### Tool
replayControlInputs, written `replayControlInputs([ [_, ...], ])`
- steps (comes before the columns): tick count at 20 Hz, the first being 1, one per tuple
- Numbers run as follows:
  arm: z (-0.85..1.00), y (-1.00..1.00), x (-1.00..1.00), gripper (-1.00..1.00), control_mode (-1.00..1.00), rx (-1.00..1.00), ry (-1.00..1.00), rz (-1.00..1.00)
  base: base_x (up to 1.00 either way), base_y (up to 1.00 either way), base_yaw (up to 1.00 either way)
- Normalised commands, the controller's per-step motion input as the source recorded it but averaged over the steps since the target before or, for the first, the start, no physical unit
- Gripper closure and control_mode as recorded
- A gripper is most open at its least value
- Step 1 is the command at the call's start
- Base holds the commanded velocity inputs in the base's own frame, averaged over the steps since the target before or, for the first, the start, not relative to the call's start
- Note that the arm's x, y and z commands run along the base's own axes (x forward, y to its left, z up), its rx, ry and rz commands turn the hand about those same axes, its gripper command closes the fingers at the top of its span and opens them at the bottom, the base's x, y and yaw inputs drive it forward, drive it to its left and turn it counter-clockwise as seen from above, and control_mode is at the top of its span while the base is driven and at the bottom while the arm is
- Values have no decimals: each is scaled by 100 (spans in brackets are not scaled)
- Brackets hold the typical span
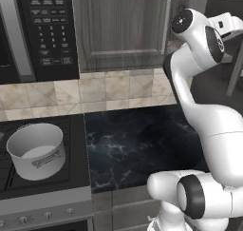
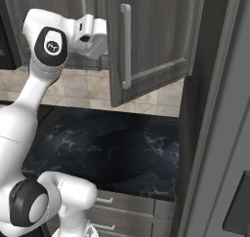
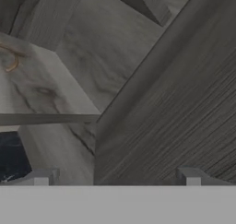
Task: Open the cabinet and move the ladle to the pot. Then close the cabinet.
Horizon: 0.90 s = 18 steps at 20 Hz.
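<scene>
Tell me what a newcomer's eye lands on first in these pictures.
The white arm reaching up into the cabinet, whose right door stands swung open over the black marble countertop. On the stove to the left sits the grey pot. In the hand view, a thin brownish hook, probably the ladle, lies inside the cabinet.

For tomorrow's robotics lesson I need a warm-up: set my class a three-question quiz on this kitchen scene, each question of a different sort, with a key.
1. True or false: the right door of the cabinet stands swung open.
2. Multiple choice: where does the pot stand? A) on the black marble countertop; B) on the stove; C) inside the cabinet.
3. Fill in: the gripper, seen in the hand view, has its jaws ____ and holds nothing.

Key
1. True: in the right base view the door angles out over the countertop.
2. B: it sits on the burners, left of the countertop.
3. Open: the two finger tips stand far apart, facing the cabinet's inside.
</scene>
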Motion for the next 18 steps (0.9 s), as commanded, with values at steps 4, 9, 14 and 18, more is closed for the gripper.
replayControlInputs([
  [4, 0, -32, 0, -100, -100, -5, 0, -6, 0, 0, 0],
  [9, 0, -31, 0, -100, -100, -5, 0, -7, 0, 0, 0],
  [14, -2, -27, 0, -100, -100, -4, 0, -7, 0, 0, 0],
  [18, -1, -28, 0, -100, -100, -1, 0, -8, 0, 0, 0],
])
